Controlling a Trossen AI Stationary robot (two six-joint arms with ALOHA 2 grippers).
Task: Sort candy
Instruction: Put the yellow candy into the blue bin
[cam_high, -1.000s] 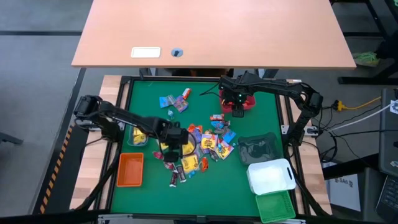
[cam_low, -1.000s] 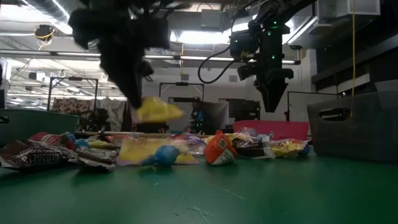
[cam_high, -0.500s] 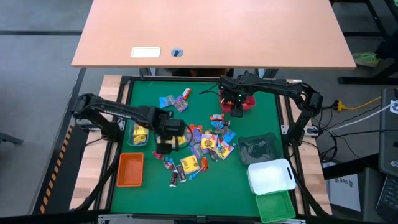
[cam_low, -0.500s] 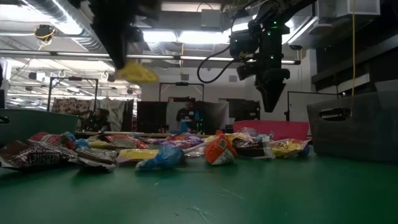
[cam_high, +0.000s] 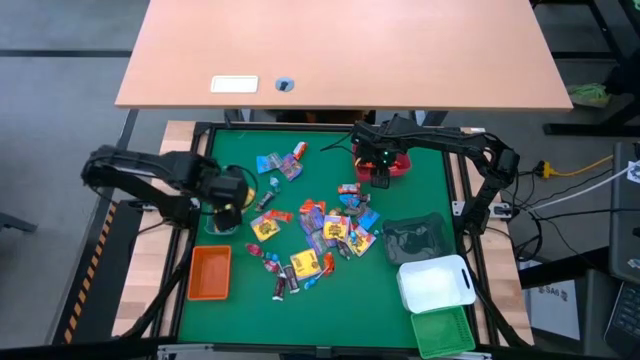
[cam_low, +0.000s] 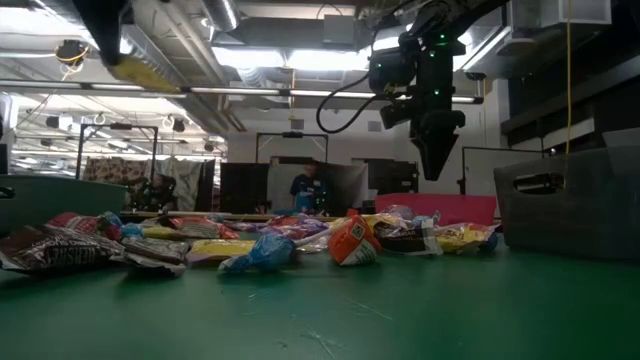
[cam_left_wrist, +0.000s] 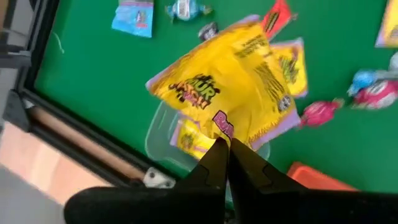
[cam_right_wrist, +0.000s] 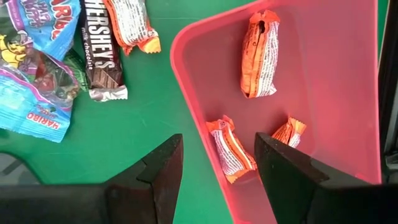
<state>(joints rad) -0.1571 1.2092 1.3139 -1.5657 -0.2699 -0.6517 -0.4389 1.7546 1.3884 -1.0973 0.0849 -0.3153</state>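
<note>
The candy (cam_high: 320, 230) lies as a loose pile of small wrapped sweets mid-table. My left gripper (cam_high: 229, 198) is at the table's left, above a clear bin (cam_left_wrist: 163, 134), shut on a yellow candy packet (cam_left_wrist: 230, 87). Another yellow packet (cam_left_wrist: 189, 138) lies in that bin. In the low view the held packet (cam_low: 145, 73) is high above the table. My right gripper (cam_right_wrist: 217, 174) stands open, pointing down, over the near rim of the red bin (cam_right_wrist: 336, 93). Three orange-wrapped sweets (cam_right_wrist: 260, 55) lie in that bin. My left gripper pinches the yellow packet at one edge (cam_left_wrist: 222, 127) between its two shut fingers, coming from above and slanting down. The packet is lifted clear, hanging tilted over the clear bin.
An orange bin (cam_high: 210, 272) sits near the left front. A dark see-through bin (cam_high: 415, 238), a white bin (cam_high: 435, 283) and a green bin (cam_high: 443, 332) stand at the right front. Blue packets (cam_high: 280, 162) lie toward the far side.
My left gripper has risen and gone from the candy pile toward the table's left edge, turning as it went, with the yellow packet still held. The packet now hangs over the clear bin.
</note>
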